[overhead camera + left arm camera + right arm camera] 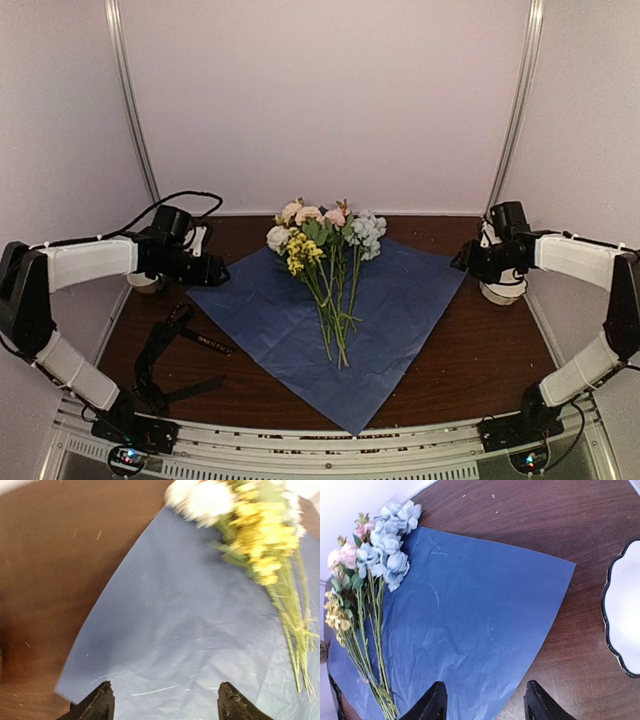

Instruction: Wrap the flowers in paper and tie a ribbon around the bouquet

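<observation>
The flowers [325,270] lie on the middle of the blue paper [400,300], heads toward the back wall and stems toward me. The paper is spread flat like a diamond on the brown table. The black ribbon [208,343] lies loosely coiled on the table to the left of the paper. My left gripper [215,272] hovers open over the paper's left corner; in its wrist view the left gripper [165,702] has only paper [190,630] between the jaws, with the flowers [265,545] beyond. My right gripper [460,262] is open above the right corner, its jaws [486,697] straddling the paper [470,625] edge.
A white dish with a dark scalloped rim [625,615] [500,292] stands on the table just right of the paper, under the right arm. A small white cup [145,283] sits below the left arm. White walls close in the back and sides.
</observation>
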